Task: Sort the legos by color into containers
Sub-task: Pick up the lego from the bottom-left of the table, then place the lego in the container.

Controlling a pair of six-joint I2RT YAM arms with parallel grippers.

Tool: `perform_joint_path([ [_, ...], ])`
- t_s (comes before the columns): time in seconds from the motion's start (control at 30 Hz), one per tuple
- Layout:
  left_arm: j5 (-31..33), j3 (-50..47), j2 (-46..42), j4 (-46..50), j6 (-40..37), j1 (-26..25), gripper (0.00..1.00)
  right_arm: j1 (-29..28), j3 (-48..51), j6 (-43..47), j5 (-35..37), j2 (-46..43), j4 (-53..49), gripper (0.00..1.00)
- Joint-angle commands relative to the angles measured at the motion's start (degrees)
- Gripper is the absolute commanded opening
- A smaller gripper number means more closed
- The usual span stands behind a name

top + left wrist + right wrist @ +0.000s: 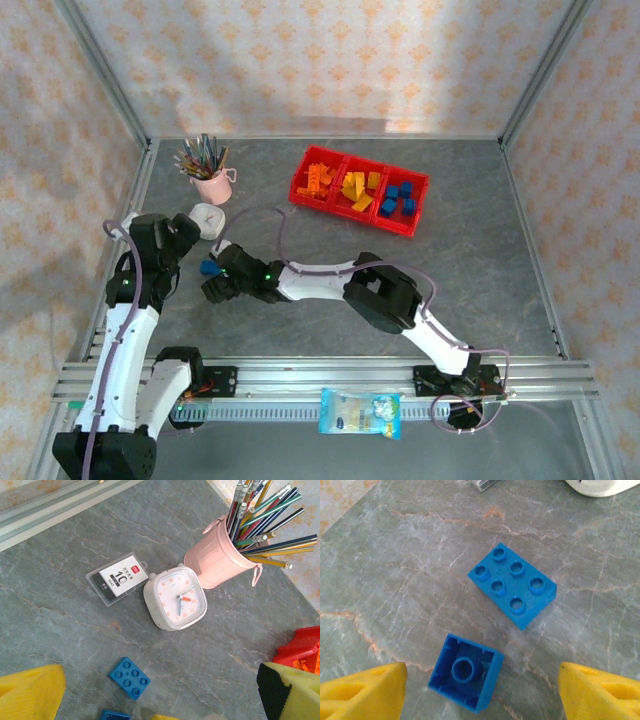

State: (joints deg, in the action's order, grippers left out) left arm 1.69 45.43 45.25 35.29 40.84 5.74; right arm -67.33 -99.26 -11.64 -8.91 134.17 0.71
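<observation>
Since an upturned blue brick (465, 672) lies on the bench (395, 580), well apart from the red containers (296, 188), the right fingers (365, 692) are held spread astride it, seemingly for pickup; the left fingers (30, 692) are spread, empty.

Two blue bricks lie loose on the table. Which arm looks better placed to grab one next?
Probably right: the right pincer is open with a finger either side of the upturned blue brick. The left pincer, also open, faces the clock instead.
</observation>
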Motion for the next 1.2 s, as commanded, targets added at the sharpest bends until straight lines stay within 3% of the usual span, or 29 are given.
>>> perform_joint_path([
  [0.0, -2.95, 1.16, -0.14, -1.08, -1.73, 1.58, 0.99, -1.05, -4.8, 2.37, 4.19, 3.63, -3.69, 0.78],
  [0.2, -4.72, -0.01, -1.04, -1.88, -1.2, 2.04, 0.99, -1.4, -9.95, 3.35, 6.86, 7.77, -6.88, 0.71],
  [0.47, -7.87, -0.81, -1.22, -3.01, -1.42, 2.08, 0.99, -1.49, -9.8, 3.03, 8.3, 5.85, -9.16, 0.42],
  [0.67, -10.36, -0.74, -1.22, -3.47, -1.46, 2.08, 0.99, -1.55, -6.41, 2.16, 9.92, 1.05, -9.27, 0.28],
  [0.87, -13.36, 0.36, -1.27, -3.64, -2.33, 2.08, 0.99, 0.52, 3.73, -1.46, 10.59, -9.36, -6.41, 0.24],
  [1.17, -20.42, -0.42, -1.29, -6.52, -2.4, 1.89, 0.99, 11.36, 21.52, -9.85, 15.37, -28.57, -9.12, 0.24],
])
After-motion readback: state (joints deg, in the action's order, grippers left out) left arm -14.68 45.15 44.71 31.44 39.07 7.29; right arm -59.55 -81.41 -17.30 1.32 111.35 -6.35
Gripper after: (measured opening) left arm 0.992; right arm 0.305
